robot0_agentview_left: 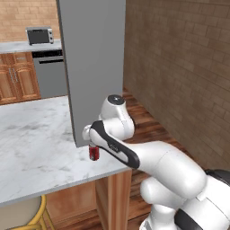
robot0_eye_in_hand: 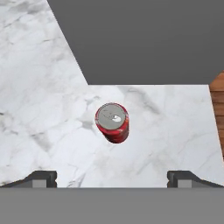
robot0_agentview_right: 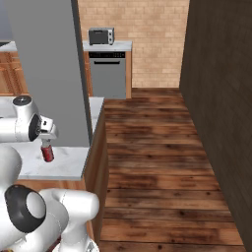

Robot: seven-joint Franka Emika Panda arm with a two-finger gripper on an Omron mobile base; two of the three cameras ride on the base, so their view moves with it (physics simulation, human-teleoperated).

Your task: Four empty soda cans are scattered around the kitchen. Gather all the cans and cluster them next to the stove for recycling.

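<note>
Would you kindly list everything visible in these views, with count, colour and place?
soda can: one, red with silver top, upright on the marble counter near the grey column
marble counter: one, white-grey, in front of the robot
grey column: one, grey, rising from the counter
toaster oven: one, steel, on the far counter
dishwasher: one, grey, under the far counter
stool: one, yellow frame, below the counter edge
gripper: one, dark fingertips, open above the can
</note>
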